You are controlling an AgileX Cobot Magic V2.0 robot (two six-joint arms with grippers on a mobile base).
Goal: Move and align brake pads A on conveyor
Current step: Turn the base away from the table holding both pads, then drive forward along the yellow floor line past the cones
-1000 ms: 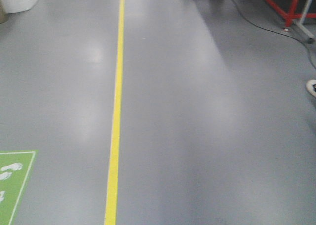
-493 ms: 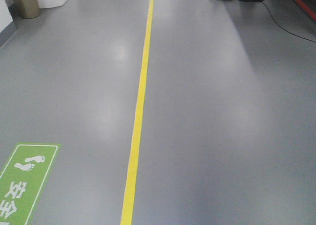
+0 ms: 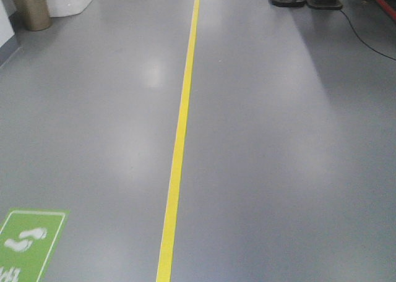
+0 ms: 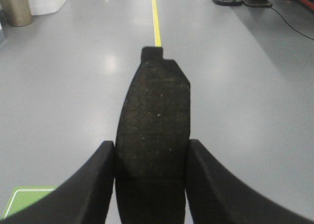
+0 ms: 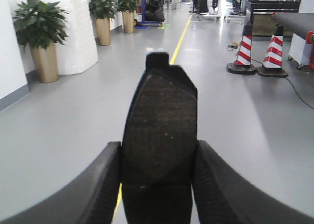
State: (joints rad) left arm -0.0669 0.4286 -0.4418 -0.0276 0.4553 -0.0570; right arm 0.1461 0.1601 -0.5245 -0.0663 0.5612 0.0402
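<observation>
Each wrist view shows no brake pad A between that gripper's fingers. My left gripper [image 4: 150, 143] is shut and empty. In the same way my right gripper [image 5: 158, 143] is shut and empty. Both grippers hang above the grey floor. A dark grey rounded surface [image 5: 292, 18] with a red part shows far off at the right; I cannot tell whether it is the conveyor. No gripper appears in the front view.
A yellow floor line [image 3: 179, 140] runs ahead, with a green footprint sign [image 3: 28, 242] at the lower left. Two red-white cones [image 5: 255, 54] and a black cable [image 3: 365, 38] lie ahead right. Potted plants [image 5: 41, 37] and a white block [image 5: 73, 32] stand at the left.
The front view has swung and advanced: the yellow line shifted right, more of the cones and of the pot at the left came into frame, and the green sign slid lower.
</observation>
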